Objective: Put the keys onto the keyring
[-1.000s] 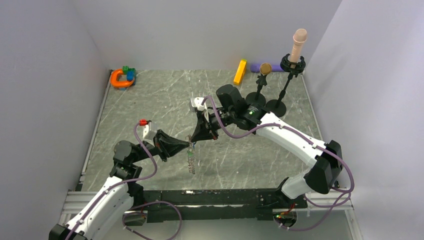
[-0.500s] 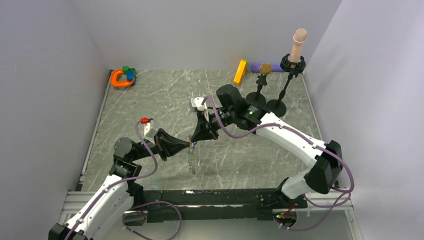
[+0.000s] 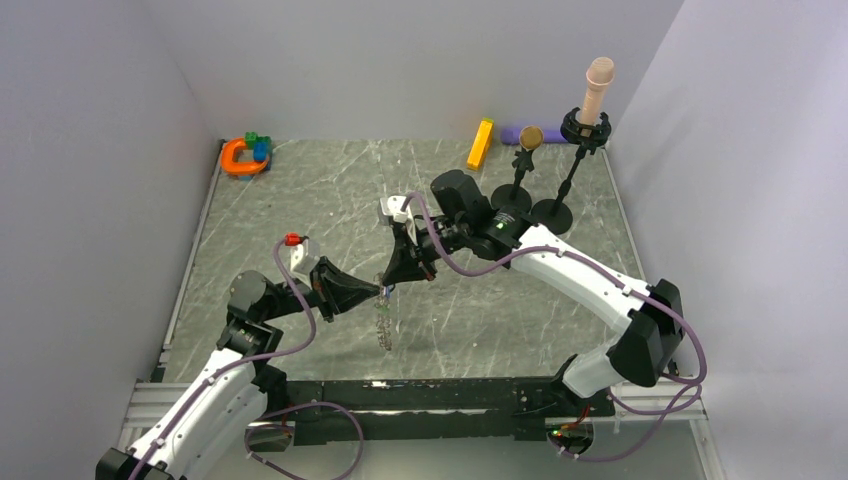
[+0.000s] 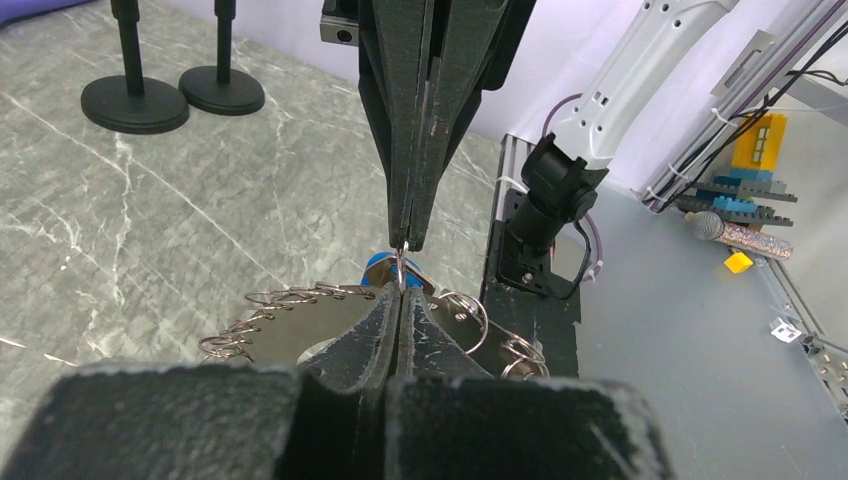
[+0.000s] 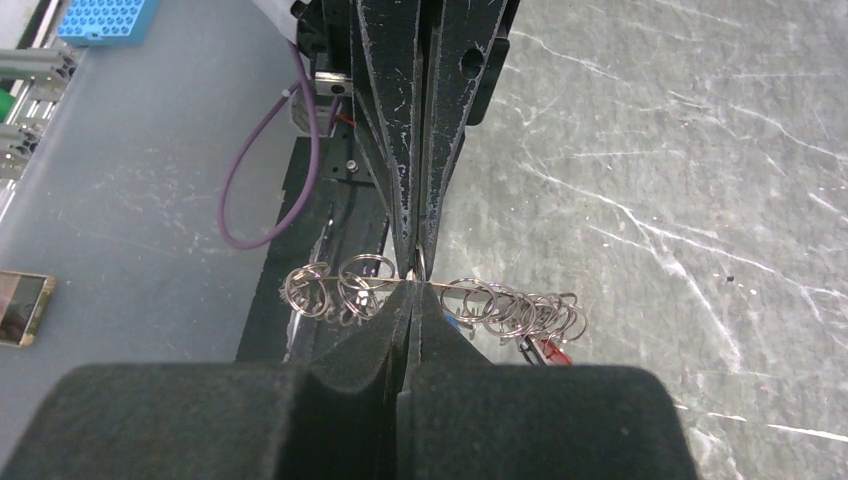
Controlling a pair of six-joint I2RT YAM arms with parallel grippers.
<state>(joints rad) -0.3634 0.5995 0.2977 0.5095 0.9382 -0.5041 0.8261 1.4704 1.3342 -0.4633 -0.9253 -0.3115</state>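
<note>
The left gripper [image 3: 377, 291] and the right gripper [image 3: 386, 282] meet tip to tip above the middle of the table [image 3: 300, 200], both with jaws pressed together. The keyring [image 3: 382, 325] hangs straight down from that meeting point, seen edge-on as a thin silvery strip. An orange horseshoe toy [image 3: 240, 157] lies in the far left corner and a yellow bar [image 3: 481, 144] at the far edge, both well apart from the arms.

From the left wrist, the left gripper [image 4: 400, 298] is clamped on the keyring's [image 4: 300, 325] toothed edge, and the flat plate spreads out to either side of its fingers. The right gripper [image 4: 410, 243] comes down from above, pinched shut on a small wire loop at that same edge. A blue key head [image 4: 382, 266] sits just behind the loop, touching it or nearly so.

From the right wrist, the right gripper [image 5: 412, 300] is closed on the keyring [image 5: 500, 305], which runs sideways as a line of little loops. The left gripper [image 5: 418, 258] nips the ring from the opposite side. A red key head [image 5: 547, 348] hangs below the loops on the right.
</note>
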